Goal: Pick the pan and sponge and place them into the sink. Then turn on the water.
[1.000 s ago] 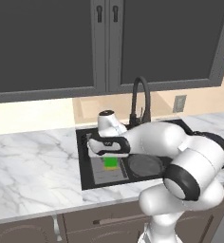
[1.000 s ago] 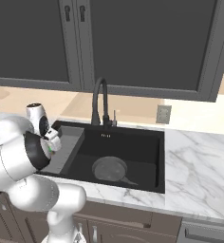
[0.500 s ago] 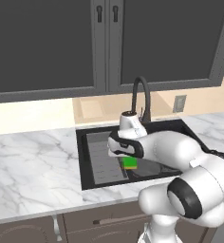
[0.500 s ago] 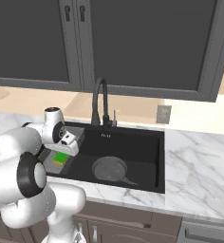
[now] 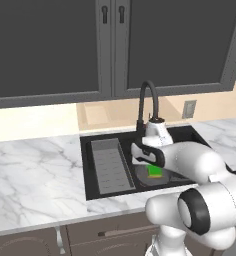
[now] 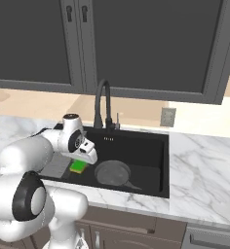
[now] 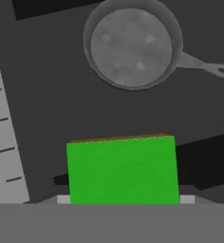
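The fingers (image 7: 123, 201) hold the sponge (image 7: 121, 170) by its two long sides, green face toward the camera, hanging over the sink (image 6: 158, 146) between the tray (image 5: 110, 167) and the pan (image 7: 132, 43). The pan already lies flat on the basin floor, its handle pointing away from the tray. In the right base view the sponge (image 6: 78, 166) sits under the hand just beside the pan's rim (image 6: 113, 172), so the placing step looks nearly done; the faucet (image 6: 101, 104) stands behind, dry. My guess at the risks: released from this height, a light sponge may bounce and land half on the pan or on the tray, which is harmless, but a tilted release could flip it. The larger worry is the faucet lever, small and close to the neck; a poor approach could slip past it or knock the spout.
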